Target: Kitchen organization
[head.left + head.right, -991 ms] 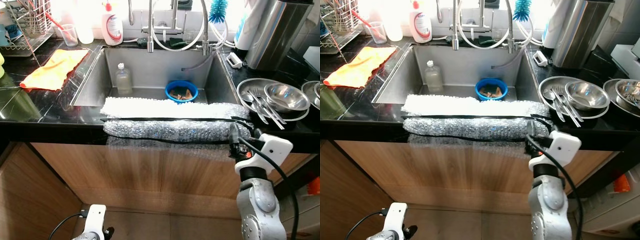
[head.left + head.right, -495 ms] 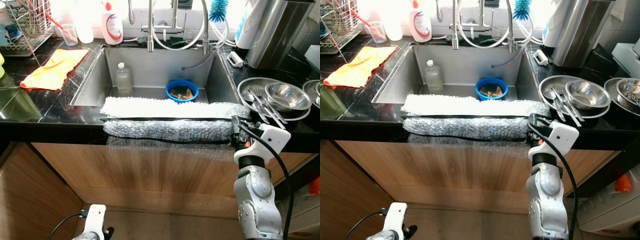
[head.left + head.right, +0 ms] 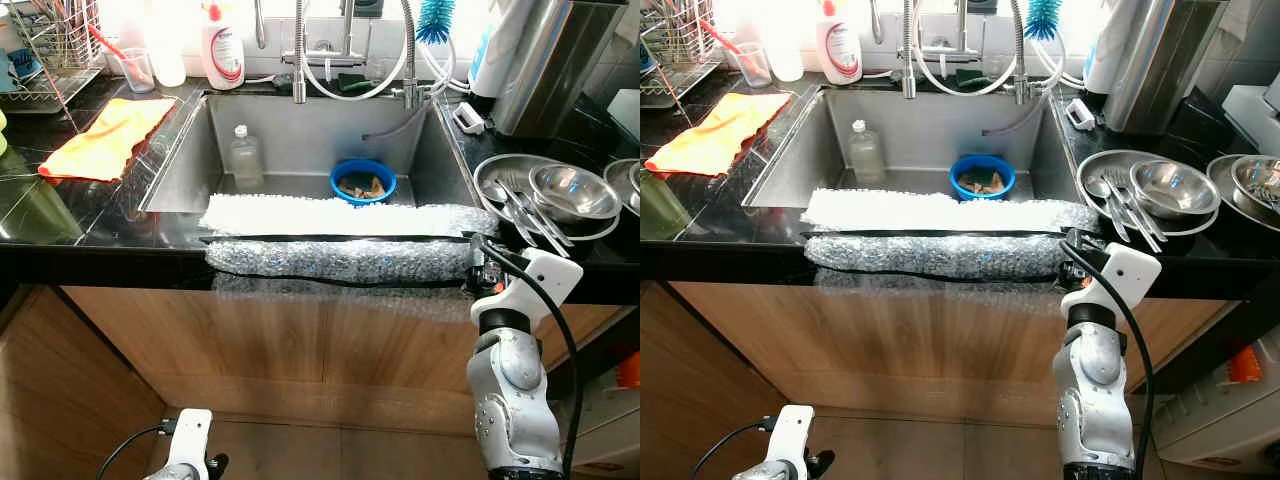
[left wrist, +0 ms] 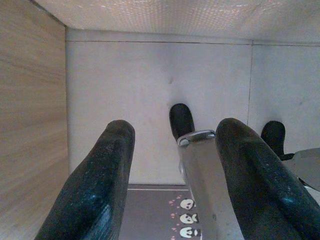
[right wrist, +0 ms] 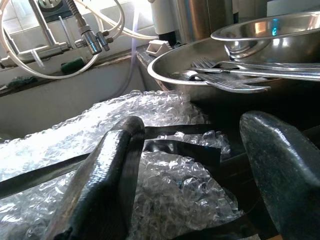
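Right arm raised at the sink's front edge

The right gripper [image 3: 476,262] sits at the right end of the bubble wrap [image 3: 340,240] draped over the black desk [image 3: 90,225] — fingers hidden; a blue bowl [image 3: 363,182] lies in the sink [image 3: 180,165]; steel dishes [image 3: 545,195] stand just right.

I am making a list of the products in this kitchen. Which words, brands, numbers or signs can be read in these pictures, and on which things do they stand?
No text can be read in these pictures.
Soap bottle behind the sink: it has a red and white label, but the print is too small and blurred to read.
Clear bottle in the sink: no label can be made out.
Floor mat in the left wrist view: small panda faces and paw prints, no letters.
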{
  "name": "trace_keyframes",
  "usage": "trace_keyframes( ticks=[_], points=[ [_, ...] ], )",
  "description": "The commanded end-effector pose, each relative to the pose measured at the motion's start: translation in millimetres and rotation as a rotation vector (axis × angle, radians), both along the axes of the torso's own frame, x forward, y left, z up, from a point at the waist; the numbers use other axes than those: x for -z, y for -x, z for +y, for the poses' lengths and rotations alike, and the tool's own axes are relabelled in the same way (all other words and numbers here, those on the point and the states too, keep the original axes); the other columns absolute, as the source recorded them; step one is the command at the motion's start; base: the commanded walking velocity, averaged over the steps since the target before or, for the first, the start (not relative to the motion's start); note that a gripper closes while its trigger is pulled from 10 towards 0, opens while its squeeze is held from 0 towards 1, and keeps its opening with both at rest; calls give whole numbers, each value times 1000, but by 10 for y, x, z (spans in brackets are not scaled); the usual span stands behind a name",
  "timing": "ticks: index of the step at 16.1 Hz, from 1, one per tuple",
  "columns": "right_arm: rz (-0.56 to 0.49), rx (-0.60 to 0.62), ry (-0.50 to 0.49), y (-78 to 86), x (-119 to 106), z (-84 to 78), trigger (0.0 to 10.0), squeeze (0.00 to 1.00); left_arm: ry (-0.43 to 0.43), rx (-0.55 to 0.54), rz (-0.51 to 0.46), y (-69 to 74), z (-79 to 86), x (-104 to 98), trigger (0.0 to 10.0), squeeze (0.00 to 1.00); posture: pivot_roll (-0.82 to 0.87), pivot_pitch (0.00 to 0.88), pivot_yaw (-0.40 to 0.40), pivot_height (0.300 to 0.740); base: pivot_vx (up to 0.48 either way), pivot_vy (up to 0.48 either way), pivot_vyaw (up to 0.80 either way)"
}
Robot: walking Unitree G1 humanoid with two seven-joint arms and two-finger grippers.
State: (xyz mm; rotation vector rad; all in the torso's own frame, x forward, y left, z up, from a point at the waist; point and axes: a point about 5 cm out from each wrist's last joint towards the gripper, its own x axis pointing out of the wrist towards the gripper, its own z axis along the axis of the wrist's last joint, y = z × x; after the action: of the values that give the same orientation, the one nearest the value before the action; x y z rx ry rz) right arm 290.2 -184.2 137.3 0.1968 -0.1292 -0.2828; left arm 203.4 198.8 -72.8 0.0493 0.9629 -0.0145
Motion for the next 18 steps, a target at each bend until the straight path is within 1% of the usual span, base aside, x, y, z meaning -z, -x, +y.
trace_keyframes(
  ticks=[1,4,5,10,18],
  points=[
    [-1,12,3,-17,-3,-15,10000,0,-18,15,25,52,32,25,10000,0,-29,72,-1,740,0,0,0],
    [-7,16,4,-22,-10,-20,10000,0,-22,23,29,55,31,26,10000,0,-26,73,0,740,0,0,0],
    [-18,18,3,-24,-25,-13,10000,0,-30,42,34,55,33,26,10000,0,-29,72,2,740,0,0,0],
    [-42,6,23,-3,-40,30,10000,0,-31,57,33,60,30,28,10000,0,-31,58,2,740,0,0,0],
    [-59,10,34,-24,-66,-5,10000,0,-33,69,34,65,29,30,10000,0,-31,52,3,740,0,0,0]
  ],
)
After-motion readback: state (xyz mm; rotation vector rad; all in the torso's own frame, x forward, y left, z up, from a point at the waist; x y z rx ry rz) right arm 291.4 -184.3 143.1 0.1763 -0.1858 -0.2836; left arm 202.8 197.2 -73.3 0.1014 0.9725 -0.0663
